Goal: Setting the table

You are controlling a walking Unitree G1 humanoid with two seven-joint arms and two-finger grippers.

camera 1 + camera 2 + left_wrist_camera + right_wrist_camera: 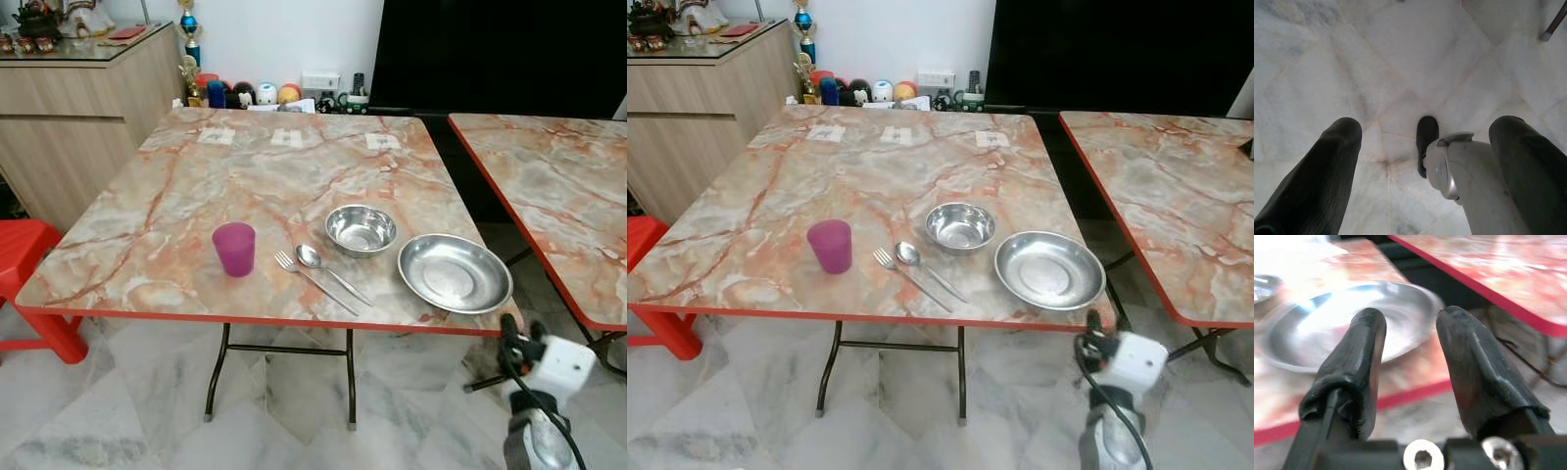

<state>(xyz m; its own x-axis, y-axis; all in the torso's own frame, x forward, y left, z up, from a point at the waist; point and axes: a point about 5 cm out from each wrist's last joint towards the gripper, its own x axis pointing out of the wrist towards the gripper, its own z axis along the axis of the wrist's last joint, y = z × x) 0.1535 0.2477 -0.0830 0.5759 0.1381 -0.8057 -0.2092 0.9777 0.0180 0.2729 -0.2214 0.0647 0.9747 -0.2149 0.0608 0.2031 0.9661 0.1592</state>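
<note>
Steel plate (1347,323) directly ahead of the right end effector (1410,340), lying flat near the table (176,196) corner, rim close to the red edge and just beyond the fingertips, not touched. Fingers parted by a moderate gap, holding nothing, poised below and just outside the table edge in the head views (517,345). Judged light, stiff and slick: polished metal, shallow, with a thin raised rim; best taken at the near rim, one finger over and one under the lip, since a pinch on the flat face would likely slide. Not fragile, though prone to skate on the smooth marble-patterned top if nudged. Further off to the left of that end effector, a small steel bowl (361,229) just beside the plate's far edge, apart from it or barely so; empty, as is the plate. Beyond again to the left, a spoon (331,271) and fork (313,282) lying side by side, close together, then a purple plastic cup (234,248) standing upright, contents not visible from this angle. Left end effector (1425,147) hanging idle over the pale tiled floor (1400,58), fingers wide apart and empty, with the robot's own foot between them. Second table (558,186) on the right, well apart from the setting.
</note>
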